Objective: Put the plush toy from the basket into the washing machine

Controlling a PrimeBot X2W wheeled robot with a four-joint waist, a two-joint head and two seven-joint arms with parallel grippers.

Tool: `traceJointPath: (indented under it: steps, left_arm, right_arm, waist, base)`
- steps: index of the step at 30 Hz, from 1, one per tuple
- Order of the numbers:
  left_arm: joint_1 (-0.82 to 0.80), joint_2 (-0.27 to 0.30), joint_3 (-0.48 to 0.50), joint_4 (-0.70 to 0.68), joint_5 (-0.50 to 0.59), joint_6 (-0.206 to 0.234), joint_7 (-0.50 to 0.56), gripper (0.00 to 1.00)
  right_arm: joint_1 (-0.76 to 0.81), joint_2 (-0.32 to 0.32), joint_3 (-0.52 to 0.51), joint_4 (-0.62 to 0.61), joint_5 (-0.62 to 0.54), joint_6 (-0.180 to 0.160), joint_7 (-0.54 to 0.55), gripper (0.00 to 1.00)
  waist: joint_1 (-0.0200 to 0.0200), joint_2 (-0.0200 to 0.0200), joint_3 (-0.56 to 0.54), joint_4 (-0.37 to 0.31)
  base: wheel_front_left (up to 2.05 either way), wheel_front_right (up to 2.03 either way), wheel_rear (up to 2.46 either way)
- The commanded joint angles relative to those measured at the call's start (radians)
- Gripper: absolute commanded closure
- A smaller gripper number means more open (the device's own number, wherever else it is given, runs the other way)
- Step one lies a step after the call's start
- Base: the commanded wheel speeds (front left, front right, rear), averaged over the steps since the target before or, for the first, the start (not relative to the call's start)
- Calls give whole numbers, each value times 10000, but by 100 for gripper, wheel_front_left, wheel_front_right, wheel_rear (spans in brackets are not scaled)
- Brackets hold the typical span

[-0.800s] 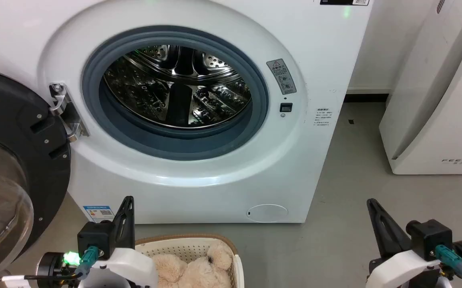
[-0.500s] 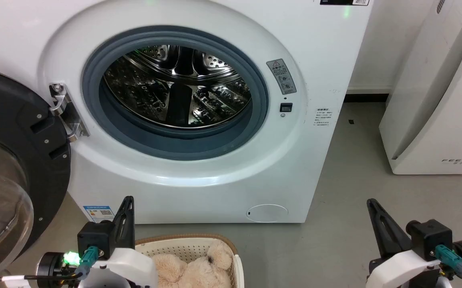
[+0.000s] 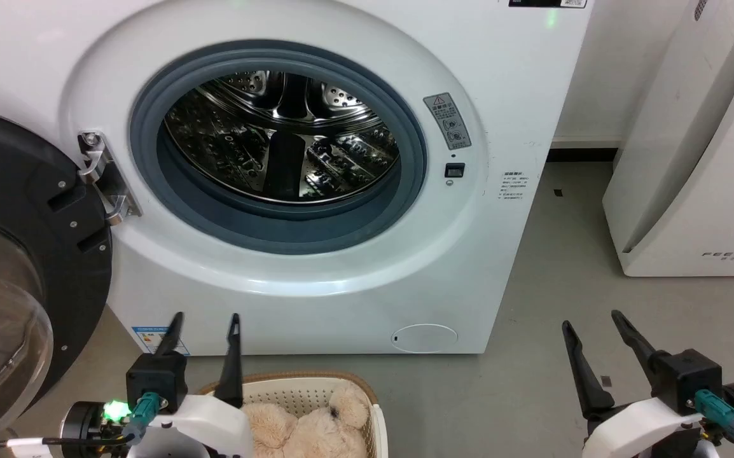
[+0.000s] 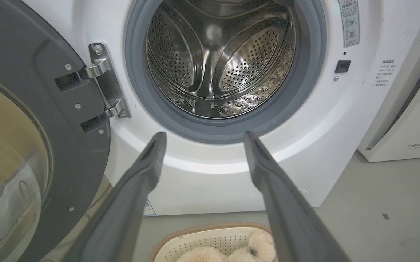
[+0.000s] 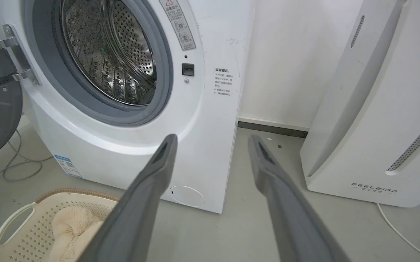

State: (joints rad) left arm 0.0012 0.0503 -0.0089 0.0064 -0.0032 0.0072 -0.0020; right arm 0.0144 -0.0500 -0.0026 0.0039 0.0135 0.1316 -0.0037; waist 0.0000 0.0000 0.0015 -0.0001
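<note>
Both hands were held open and empty, so the toy [image 3: 303,427] in the basket [image 3: 316,376] could be grabbed: left hand [image 3: 205,316] near it, right hand [image 3: 590,319] well aside.

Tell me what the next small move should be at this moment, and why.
Probably lower the left gripper onto the plush toy. Its jaws stand open beside the basket, where the toy lies ungrasped, and the washing machine has its door swung open and its drum looks empty.
</note>
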Motion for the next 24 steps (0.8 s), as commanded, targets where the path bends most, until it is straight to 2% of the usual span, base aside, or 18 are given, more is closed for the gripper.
traceJointPath:
  steps: [1, 13, 24]
  left_arm:
    - [-51, 0, -27, 56, -64, 91, -112, 0]
    - [-480, 0, -211, 609, -231, 100, -362, 0]
    - [-1365, 10, -469, 2105, -265, -32, -592, 0]
  right_arm:
    - [6, 0, -46, -61, 136, 0, -108, 0]
    - [-63, 0, -153, -184, 508, -1, -357, 0]
    - [-355, -1, -260, -256, 837, -2, -586, 0]
  waist:
    - [0, 0, 16, -1]
    - [0, 0, 287, -46]
    - [0, 0, 937, -199]
  base:
    - [0, 0, 0]
    - [0, 0, 0]
    - [0, 0, 0]
